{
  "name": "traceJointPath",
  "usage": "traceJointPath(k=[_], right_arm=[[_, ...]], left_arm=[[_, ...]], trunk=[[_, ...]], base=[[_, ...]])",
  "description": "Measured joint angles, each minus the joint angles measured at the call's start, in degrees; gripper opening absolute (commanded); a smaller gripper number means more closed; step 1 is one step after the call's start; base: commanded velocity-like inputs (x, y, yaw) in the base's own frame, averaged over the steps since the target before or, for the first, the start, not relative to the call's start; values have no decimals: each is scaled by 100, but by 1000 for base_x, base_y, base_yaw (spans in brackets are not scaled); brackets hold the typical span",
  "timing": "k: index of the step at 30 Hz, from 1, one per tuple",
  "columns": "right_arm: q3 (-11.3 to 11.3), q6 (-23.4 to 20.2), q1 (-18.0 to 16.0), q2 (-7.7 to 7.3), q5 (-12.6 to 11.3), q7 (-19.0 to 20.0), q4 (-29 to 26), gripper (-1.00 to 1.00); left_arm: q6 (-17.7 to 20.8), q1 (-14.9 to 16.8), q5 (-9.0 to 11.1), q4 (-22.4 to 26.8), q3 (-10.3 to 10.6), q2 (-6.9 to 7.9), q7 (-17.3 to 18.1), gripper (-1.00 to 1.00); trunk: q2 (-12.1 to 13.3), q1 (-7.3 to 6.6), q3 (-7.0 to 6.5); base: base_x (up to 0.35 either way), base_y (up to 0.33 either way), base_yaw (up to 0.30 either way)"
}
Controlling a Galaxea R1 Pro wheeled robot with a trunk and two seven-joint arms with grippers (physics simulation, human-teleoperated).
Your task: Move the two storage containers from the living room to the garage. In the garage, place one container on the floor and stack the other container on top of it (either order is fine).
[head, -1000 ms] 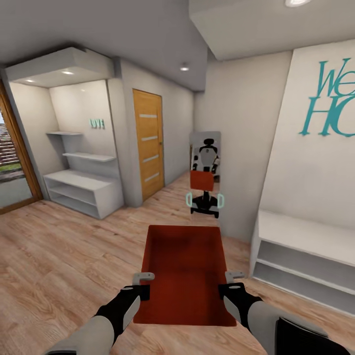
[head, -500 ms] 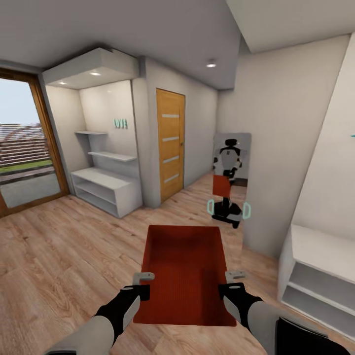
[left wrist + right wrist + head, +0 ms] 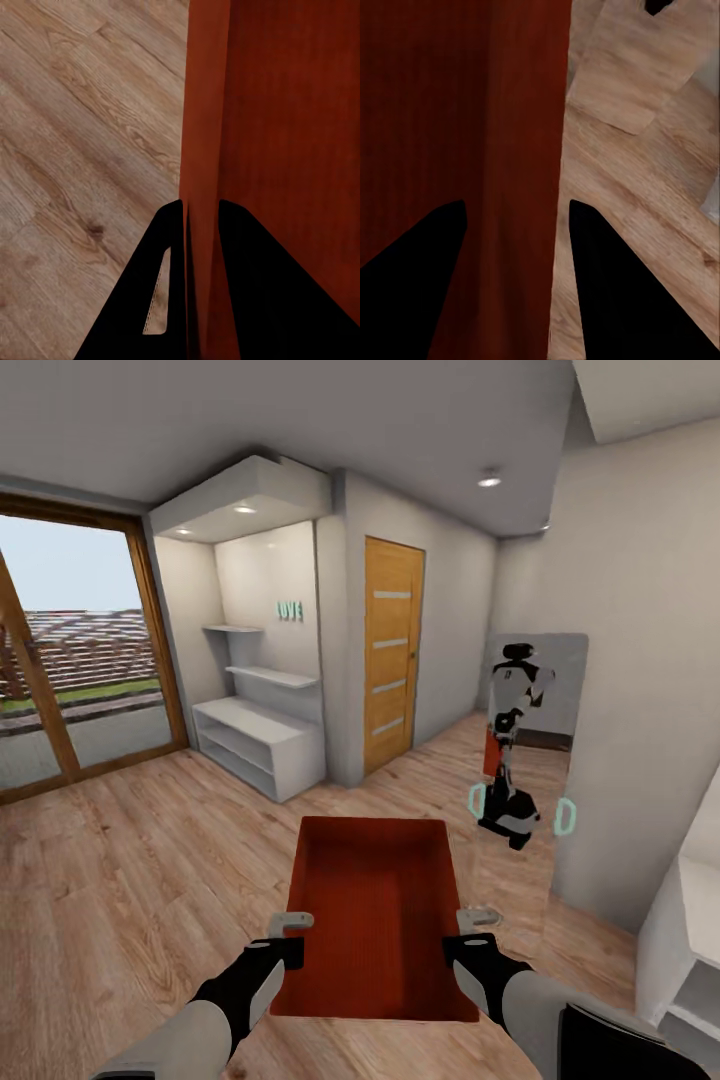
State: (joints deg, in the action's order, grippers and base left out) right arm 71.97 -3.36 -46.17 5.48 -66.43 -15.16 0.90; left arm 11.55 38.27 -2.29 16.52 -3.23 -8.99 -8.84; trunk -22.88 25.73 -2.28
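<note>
One orange-red bin is carried out in front of the robot, held between both arms above the light wood plank floor. The left claw pinches the bin's left wall, one finger on each side of it, as the left wrist view shows. The right claw pinches the right wall the same way, its two dark fingers straddling the wall.

Against the earlier pictures the whole view has swung to the left, so the camera has turned, while the bin and both claws keep the same place in the picture. The glass door with its wooden frame now takes up far more of the left side. The white shelf unit, the wooden door and the mirror all sit further to the right than before. The large teal lettering on the right wall has slid out of the picture. In the mirror the robot's reflection now appears more side-on.

Small teal letters hang on the back wall of the shelf alcove; they are too small to read with certainty.
</note>
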Motion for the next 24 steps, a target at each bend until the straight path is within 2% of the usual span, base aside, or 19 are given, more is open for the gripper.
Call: traceJointPath(k=[9,24], right_arm=[[1,3,0,0,-3,7,5,-100],[2,9,0,-3,-7,10,4,-100]], left_arm=[[1,0,-4,2,-2,-2,-1,-100],[0,0,-17,6,-9,-7,-2,-100]], trunk=[[0,0,0],[0,0,0]], base=[[323,0,242],[323,0,14]])
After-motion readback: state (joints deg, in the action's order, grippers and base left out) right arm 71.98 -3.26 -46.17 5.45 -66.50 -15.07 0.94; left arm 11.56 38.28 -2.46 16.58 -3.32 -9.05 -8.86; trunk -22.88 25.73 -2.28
